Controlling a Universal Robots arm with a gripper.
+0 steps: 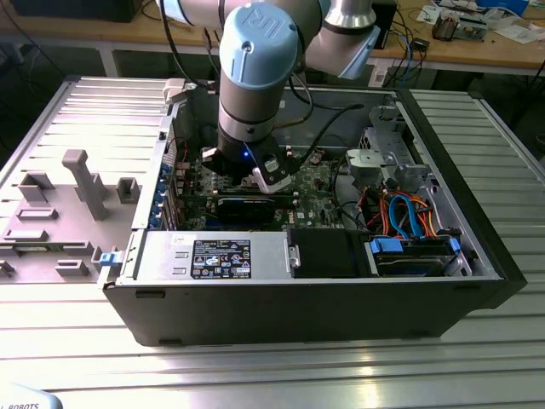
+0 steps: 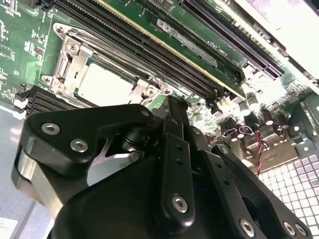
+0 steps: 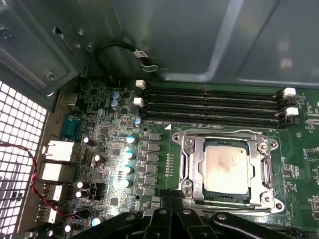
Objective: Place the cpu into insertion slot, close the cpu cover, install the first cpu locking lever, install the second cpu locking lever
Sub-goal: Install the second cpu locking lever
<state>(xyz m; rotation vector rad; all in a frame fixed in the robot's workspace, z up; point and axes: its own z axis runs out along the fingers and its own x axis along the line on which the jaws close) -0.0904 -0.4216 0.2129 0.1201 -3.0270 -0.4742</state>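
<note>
cpu (image 3: 225,169) seated in insertion slot (image 3: 192,172) (cpu cover (image 3: 264,174) closed over it).

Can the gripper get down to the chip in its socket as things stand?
Probably yes. The gripper hangs just beside the socket, and the chip sits exposed through the metal cover frame with nothing lying over it; the memory slots stand clear to one side.

The grey robot arm with a light-blue joint cap (image 1: 255,38) reaches down from above, its wrist section tilted somewhat off straight down. At its lower end sits the black metal gripper (image 1: 247,170). In the second wrist view the gripper's black linkage bars and bolted plates (image 2: 172,169) crowd the foreground; whether its fingers are parted or closed cannot be told
</note>
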